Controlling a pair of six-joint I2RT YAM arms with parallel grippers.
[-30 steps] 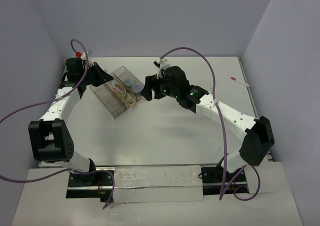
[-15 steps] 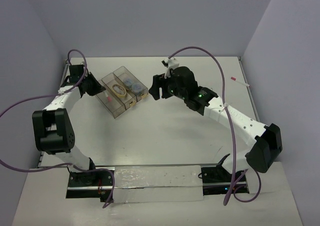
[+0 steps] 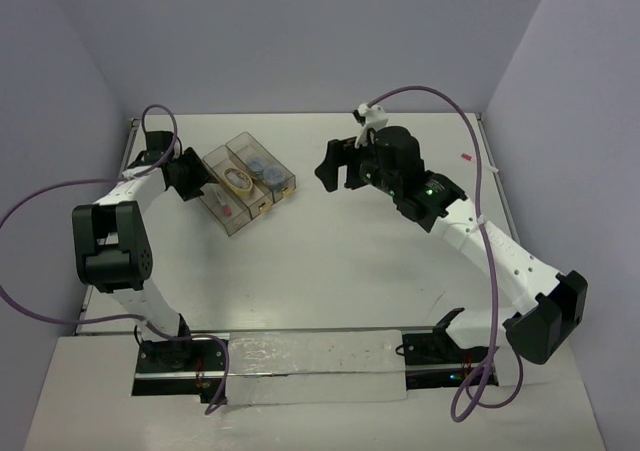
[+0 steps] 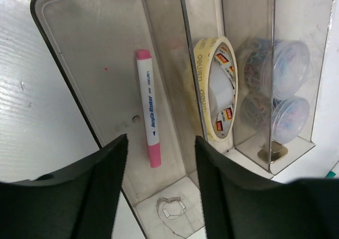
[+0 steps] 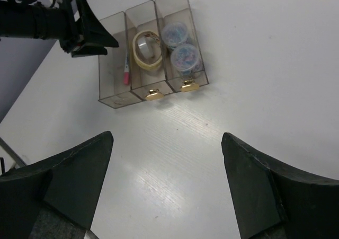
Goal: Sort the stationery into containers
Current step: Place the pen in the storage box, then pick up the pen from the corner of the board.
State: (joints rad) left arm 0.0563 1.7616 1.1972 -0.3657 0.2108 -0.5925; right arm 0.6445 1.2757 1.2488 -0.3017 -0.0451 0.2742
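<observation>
Pen point(image 4: 148, 106), slim white barrel w/ pink ends, lies flat in smooth clear rectangular bin point(image 4: 79, 32) just below L pincer point(image 4: 159, 139), jaws apart, empty. R pincer point(image 5: 167, 137) wide open, holding nothing.

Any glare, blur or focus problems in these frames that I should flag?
Left wrist view: the left fingers are dark, soft-edged blurs, but the pink-capped pen and tape roll are sharp. Right wrist view: the right fingers are out of focus; mild glare on the table. Top external view: even light, no blur.
</observation>
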